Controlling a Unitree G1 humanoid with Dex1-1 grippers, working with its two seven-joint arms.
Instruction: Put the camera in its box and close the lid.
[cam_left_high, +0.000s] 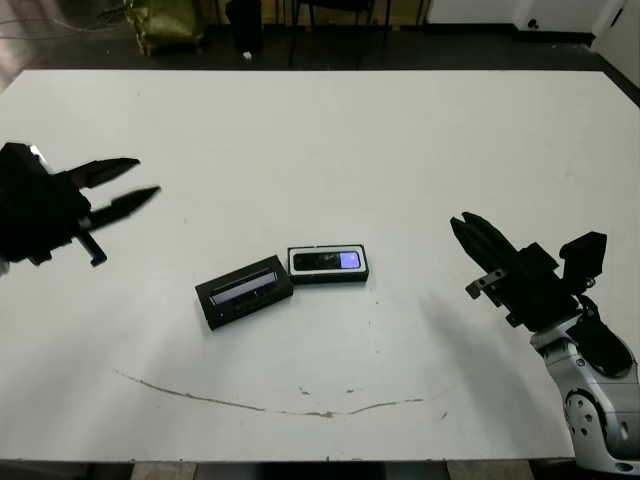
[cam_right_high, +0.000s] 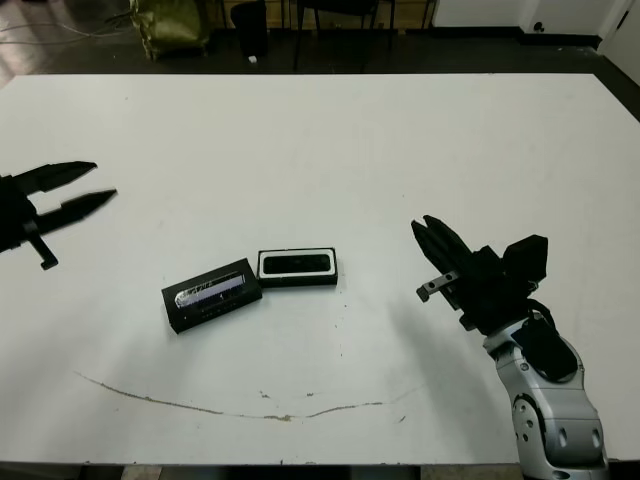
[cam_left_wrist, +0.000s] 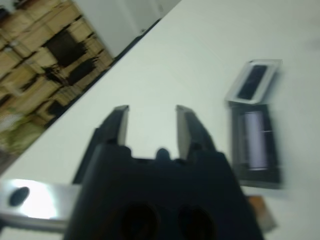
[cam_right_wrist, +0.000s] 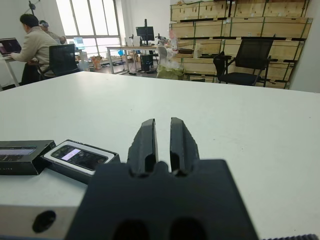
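Camera (cam_left_high: 328, 261) already sits in the box (cam_left_high: 364, 270) mid-table, lid (cam_left_high: 243, 291) touching it on our left, off. So we're at the lid step. Our left gripper (cam_left_high: 140, 179) hovers well to the left, fingers apart, empty; right gripper (cam_left_high: 472, 235) well to the right, fingers nearly together, empty. Next, we reckon: grab lid w/ left, seat it square over box.

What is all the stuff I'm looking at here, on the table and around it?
table: one, white, fills the view.
box: one, black with white lining, mid-table.
camera: one, black with a purple patch, lying in the box.
lid: one, black with a glossy window strip, off, beside the box on the robot's left.
people: two, beyond the table.
left gripper: black, open, above the table.
right gripper: black, fingers nearly together.
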